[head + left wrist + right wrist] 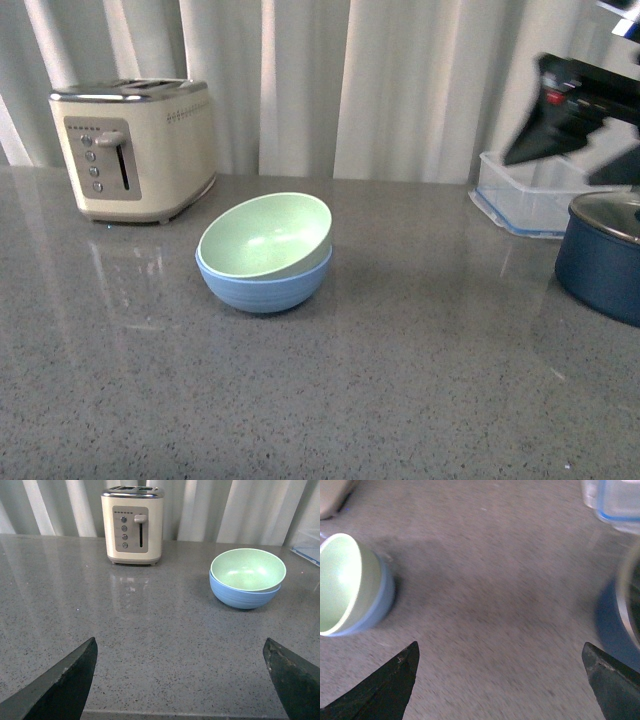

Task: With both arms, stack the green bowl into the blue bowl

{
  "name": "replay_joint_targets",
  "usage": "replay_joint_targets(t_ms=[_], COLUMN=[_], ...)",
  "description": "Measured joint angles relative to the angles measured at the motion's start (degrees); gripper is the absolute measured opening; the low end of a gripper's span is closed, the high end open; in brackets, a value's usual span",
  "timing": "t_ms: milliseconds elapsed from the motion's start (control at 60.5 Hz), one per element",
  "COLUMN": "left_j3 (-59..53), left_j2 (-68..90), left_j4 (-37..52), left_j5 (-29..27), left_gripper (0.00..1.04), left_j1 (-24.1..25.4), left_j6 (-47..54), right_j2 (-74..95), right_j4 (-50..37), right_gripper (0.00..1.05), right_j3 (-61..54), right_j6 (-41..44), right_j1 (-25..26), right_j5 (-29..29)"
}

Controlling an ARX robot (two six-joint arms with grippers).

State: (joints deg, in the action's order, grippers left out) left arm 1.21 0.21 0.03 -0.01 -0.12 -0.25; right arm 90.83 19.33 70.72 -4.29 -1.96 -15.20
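The green bowl (pixel 266 235) sits tilted inside the blue bowl (pixel 266 284) on the grey counter, left of centre. Both also show in the left wrist view, green bowl (pixel 248 570) in blue bowl (pixel 243 595), and in the right wrist view, green bowl (pixel 342 582) in blue bowl (pixel 382 597). My left gripper (pixel 180 652) is open and empty, well back from the bowls near the counter's front edge. My right gripper (pixel 500 655) is open and empty, raised above the counter between the bowls and the pot; the right arm (pixel 575 120) shows blurred at the upper right.
A cream toaster (pixel 135 148) stands at the back left. A dark navy pot with a glass lid (pixel 605 250) sits at the right edge, and a clear container with a blue rim (pixel 525 195) is behind it. Curtains hang behind the counter.
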Motion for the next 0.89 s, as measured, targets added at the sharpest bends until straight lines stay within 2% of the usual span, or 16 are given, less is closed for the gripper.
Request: replay_joint_targets(t_ms=[116, 232, 248, 314, 364, 463, 513, 744, 893], left_j3=[0.00, 0.00, 0.00, 0.00, 0.00, 0.00, 0.00, 0.00, 0.00], left_j2=[0.00, -0.04, -0.02, -0.02, -0.02, -0.02, -0.02, -0.02, -0.02], left_j4=[0.00, 0.00, 0.00, 0.00, 0.00, 0.00, 0.00, 0.00, 0.00], left_j5=[0.00, 0.04, 0.04, 0.00, -0.09, -0.17, -0.09, -0.09, -0.02], left_gripper=[0.98, 0.98, 0.98, 0.98, 0.98, 0.98, 0.98, 0.98, 0.98], left_j1=[0.02, 0.00, 0.00, 0.00, 0.00, 0.00, 0.00, 0.02, 0.00], left_j6=[0.00, 0.00, 0.00, 0.00, 0.00, 0.00, 0.00, 0.00, 0.00], right_j2=[-7.58, -8.55, -8.74, -10.64, -12.22, -16.44, -18.69, -26.51, -31.65], right_j4=[0.31, -1.20, -3.39, -25.64, -39.50, -57.07, -61.05, -64.32, -64.50], right_gripper=[0.95, 0.94, 0.93, 0.81, 0.72, 0.54, 0.45, 0.01, 0.01], right_j3=[-8.31, -9.33, -10.21, -20.13, -27.17, -37.18, -40.28, -52.33, -57.16], right_j6=[0.02, 0.24, 0.52, 2.23, 2.95, 3.63, 3.74, 4.09, 4.24], right_j1=[3.17, 3.02, 2.86, 2.08, 1.90, 1.90, 1.92, 1.95, 1.97], right_j5=[2.03, 2.80, 3.65, 12.31, 14.40, 15.04, 15.21, 15.19, 15.32])
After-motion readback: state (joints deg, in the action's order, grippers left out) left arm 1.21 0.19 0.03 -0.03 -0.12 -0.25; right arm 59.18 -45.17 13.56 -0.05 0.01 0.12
